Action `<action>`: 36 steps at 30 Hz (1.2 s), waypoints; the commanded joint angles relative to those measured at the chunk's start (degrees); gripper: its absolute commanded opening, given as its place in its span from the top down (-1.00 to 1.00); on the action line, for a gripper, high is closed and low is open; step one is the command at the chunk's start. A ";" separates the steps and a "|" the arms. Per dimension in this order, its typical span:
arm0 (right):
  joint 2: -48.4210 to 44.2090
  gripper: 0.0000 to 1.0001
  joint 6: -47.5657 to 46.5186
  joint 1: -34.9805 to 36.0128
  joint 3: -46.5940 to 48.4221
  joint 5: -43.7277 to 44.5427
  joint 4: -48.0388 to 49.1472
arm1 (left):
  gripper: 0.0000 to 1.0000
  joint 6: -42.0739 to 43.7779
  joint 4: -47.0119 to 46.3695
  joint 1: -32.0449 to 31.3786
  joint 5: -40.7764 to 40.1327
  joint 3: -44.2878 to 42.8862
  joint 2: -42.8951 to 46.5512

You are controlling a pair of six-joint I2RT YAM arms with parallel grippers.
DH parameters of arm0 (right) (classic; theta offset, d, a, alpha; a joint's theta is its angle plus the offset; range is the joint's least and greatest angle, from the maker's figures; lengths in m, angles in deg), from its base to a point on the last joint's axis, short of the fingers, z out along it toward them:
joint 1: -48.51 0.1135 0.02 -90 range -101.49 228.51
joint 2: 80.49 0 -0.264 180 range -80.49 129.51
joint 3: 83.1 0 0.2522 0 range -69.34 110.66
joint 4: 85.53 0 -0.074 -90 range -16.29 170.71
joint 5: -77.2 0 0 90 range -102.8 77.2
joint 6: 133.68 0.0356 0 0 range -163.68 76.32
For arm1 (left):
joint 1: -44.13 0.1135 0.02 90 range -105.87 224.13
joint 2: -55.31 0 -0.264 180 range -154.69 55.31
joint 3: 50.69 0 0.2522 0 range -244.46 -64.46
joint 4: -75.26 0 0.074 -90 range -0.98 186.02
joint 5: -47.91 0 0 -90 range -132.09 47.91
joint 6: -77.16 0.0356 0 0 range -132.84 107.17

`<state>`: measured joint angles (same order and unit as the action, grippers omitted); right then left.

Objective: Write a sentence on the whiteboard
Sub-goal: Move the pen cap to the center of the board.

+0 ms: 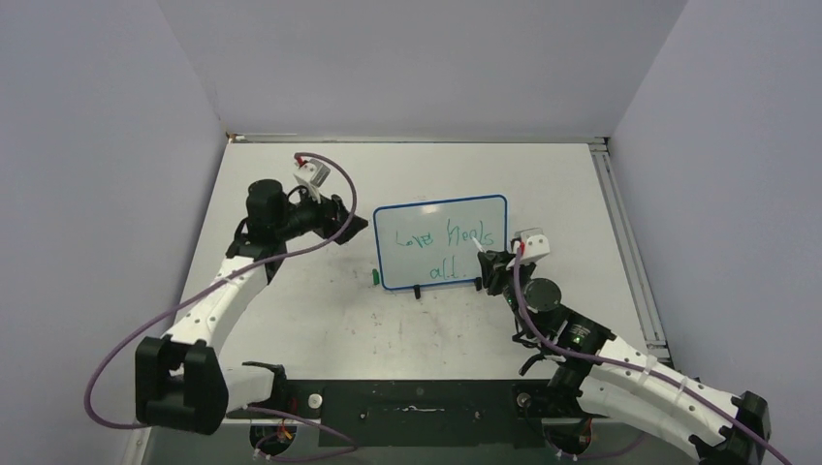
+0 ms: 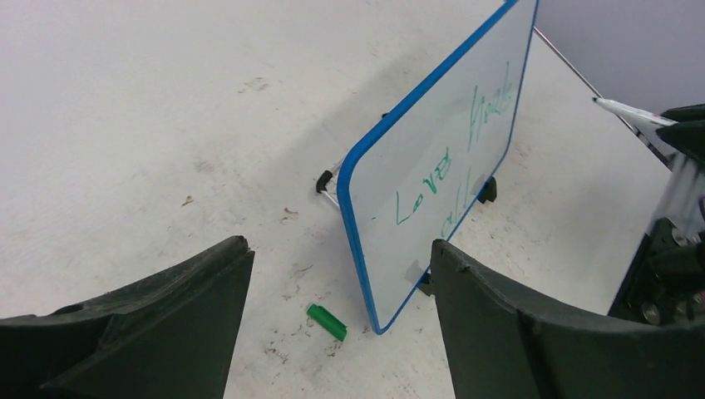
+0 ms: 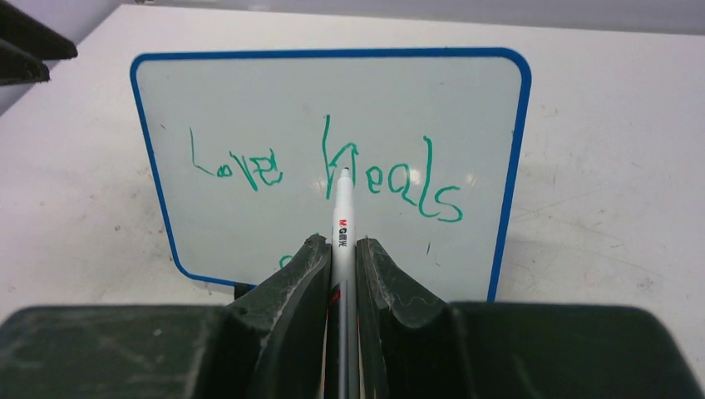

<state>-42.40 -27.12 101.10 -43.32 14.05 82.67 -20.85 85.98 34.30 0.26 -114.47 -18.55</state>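
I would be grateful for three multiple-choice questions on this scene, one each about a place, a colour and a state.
1. Where is the small green marker cap?
A. on the white table beside a lower corner of the small blue-rimmed white whiteboard
B. on top of the whiteboard
C. fitted on the pen

2. What colour is the handwritten sentence on that whiteboard?
A. red
B. green
C. black

3. What state is the right gripper in?
A. open, empty
B. shut on the white marker pen
C. shut on the cap

Answers: 1 A, it lies on the table by the corner; 2 B, the strokes are green; 3 B, both fingers press the pen's barrel.
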 commanded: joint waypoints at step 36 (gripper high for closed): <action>-5.99 0.89 -1.18 0.25 -1.23 7.25 3.39 | 0.08 -31.78 3.93 -16.44 -38.04 6.31 -14.56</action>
<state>-48.00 -28.89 101.10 -44.06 20.04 85.40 -51.69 92.86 19.07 -38.76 -105.45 -32.63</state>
